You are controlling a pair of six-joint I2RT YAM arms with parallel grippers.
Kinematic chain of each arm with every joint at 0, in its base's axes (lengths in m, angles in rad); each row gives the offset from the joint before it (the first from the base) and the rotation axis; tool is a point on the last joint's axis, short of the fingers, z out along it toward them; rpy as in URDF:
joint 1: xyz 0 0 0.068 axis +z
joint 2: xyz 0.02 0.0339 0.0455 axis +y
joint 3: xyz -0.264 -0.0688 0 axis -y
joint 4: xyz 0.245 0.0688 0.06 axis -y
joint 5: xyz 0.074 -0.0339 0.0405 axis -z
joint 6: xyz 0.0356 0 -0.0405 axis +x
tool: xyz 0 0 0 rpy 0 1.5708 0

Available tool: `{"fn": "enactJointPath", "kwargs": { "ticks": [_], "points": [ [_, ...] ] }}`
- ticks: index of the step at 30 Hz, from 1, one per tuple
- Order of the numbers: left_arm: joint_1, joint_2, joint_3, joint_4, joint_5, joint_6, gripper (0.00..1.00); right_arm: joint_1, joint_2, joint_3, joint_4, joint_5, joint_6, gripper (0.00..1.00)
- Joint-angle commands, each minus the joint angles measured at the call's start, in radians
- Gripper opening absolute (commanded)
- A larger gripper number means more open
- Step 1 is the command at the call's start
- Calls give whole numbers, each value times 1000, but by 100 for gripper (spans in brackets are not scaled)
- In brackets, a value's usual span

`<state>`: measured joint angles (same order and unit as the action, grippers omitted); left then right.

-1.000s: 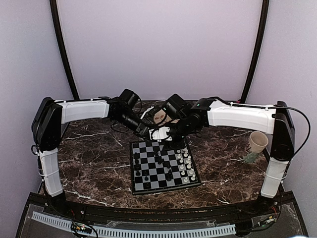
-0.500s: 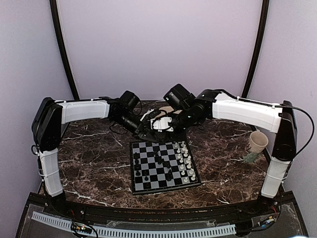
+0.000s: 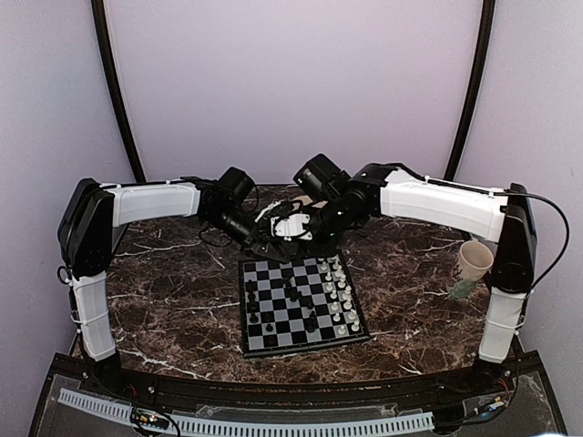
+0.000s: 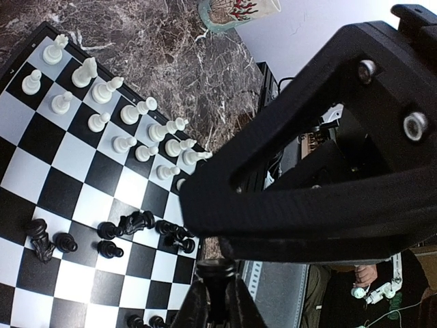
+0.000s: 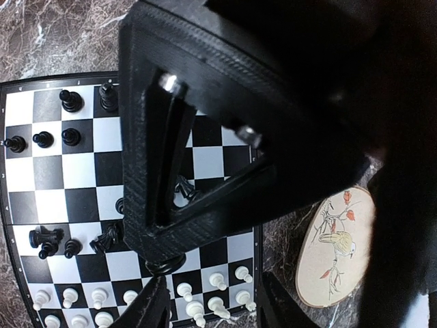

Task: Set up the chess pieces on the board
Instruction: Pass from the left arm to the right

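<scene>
Well, the board (image 3: pixel 305 342) is a small glossy checkerboard with a thin black rim, lying flat on a dark marble-look table (image 3: pixel 173 300) veined in white. The white pieces (image 4: pixel 123 113) are tiny smooth plastic, standing in two fairly neat rows along the board's right side. The black pieces (image 4: pixel 130 222) are scattered over the middle and left squares, and a few lie tipped over.

Both arms reach in over the far edge of the board, their matte black heads almost touching. The left gripper (image 4: pixel 218 280) has its fingers pinched close around a small dark rounded thing, seemingly a black piece (image 4: pixel 217 266). The right gripper (image 5: pixel 208 295) has its fingers spread wide with nothing between them. Just beyond the board lies a round beige plate (image 5: pixel 338 246) with a painted floral sprig. A tapered paper cup (image 3: pixel 474 262) stands well off to the right.

Compared with a second ago, the right gripper has drawn back from the board's far edge and shifted left, toward the plate. The left arm has barely moved, and the chessmen sit as they did.
</scene>
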<state>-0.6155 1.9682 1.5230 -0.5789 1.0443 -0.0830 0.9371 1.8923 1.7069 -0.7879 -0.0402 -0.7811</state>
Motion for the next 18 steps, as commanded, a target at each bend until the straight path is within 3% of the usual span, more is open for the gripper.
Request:
{"fn": "enactJointPath", "kwargs": {
  "ticks": [1, 18],
  "points": [
    [-10, -45, 27, 12, 64, -3, 7, 23, -12, -23, 35, -30, -10, 44],
    [-10, -60, -10, 134, 88, -100, 6, 68, 3, -19, 9, -130, -1, 43]
  ]
}}
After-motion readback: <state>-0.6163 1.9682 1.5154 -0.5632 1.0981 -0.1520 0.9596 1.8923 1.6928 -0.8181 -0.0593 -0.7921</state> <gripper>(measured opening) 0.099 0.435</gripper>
